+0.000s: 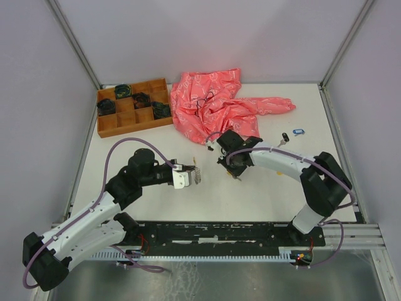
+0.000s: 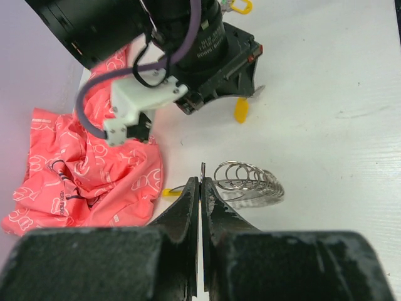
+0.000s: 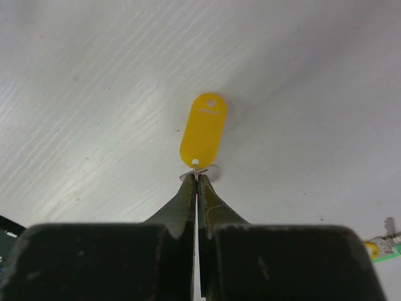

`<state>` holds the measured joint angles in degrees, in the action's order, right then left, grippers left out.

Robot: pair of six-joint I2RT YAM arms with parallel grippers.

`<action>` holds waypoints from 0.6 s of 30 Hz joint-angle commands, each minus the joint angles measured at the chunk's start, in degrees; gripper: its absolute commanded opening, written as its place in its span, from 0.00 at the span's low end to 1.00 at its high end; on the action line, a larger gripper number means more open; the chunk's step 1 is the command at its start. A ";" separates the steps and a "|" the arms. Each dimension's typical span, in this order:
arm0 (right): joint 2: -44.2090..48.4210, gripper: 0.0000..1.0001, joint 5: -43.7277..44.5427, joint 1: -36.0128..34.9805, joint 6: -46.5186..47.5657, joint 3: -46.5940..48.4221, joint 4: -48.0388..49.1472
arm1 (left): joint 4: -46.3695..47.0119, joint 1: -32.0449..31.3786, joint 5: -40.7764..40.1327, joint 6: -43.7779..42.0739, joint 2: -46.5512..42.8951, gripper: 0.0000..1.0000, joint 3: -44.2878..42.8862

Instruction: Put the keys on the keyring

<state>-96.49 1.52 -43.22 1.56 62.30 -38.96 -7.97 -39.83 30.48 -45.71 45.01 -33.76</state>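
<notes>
My left gripper (image 2: 202, 182) is shut on the keyring (image 2: 247, 180), a loop of silvery coiled wire. One thin wire edge is pinched between the fingertips, and the yellow segment (image 2: 170, 192) shows to the left. In the top view this gripper (image 1: 196, 177) holds the ring well above the table. My right gripper (image 3: 197, 177) is shut on the small wire loop of a key with a yellow tag (image 3: 202, 128), which hangs over the table. The key's blade is hidden. The two grippers are a short way apart. A black-tagged key (image 1: 285, 138) and a blue-tagged key (image 1: 298, 132) lie at the right.
A crumpled pink cloth (image 1: 213, 103) lies at the back centre, close behind the right wrist. A wooden compartment tray (image 1: 133, 106) with dark coiled bundles stands at the back left. Another key (image 3: 382, 241) with yellow and green shows at the right wrist view's lower right edge.
</notes>
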 commanded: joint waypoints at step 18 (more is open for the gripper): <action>35.02 0.01 -25.15 -2.24 25.23 -5.28 5.81 | 4.89 0.20 9.43 -1.37 1.01 0.03 -1.80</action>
<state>-64.16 -16.56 -44.16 20.10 58.94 -38.98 -6.63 -39.83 36.18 -45.71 45.71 -33.76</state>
